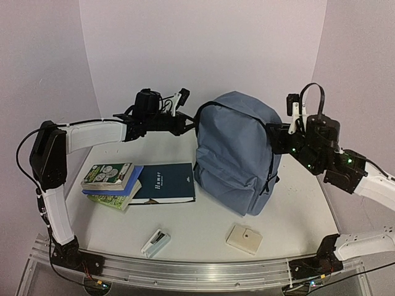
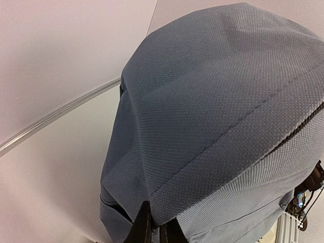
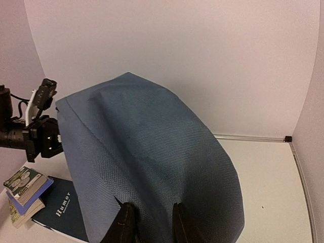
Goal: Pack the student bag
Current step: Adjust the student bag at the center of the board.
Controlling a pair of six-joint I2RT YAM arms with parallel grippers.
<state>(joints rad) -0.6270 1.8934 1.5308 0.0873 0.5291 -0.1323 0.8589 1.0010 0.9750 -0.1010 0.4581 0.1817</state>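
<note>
A: Where is the student bag (image 1: 237,154)?
B: Upright on the bench (image 1: 296,209), toward the far side and a little right of centre, with its front pocket facing near. The stacked books (image 1: 110,182) and the dark Humor volume (image 1: 165,183) lie to its left, not yet packed.
A: And the arms?
B: The left gripper (image 2: 156,225) is at the bag's upper left edge, its fingers (image 2: 143,228) pressed together on a fold of blue fabric. The right gripper (image 3: 152,223) meets the upper right side. Its fingers (image 3: 124,225) stand apart with cloth between them, and I cannot tell whether they bite.
A: So what is the step?
B: Steadying the top from both sides, I judge, so the bag can be opened. The right one should pinch firmly close to a seam, not loose cloth, and then both should pull evenly outward. An uneven tug could tip the bag toward the books.
</note>
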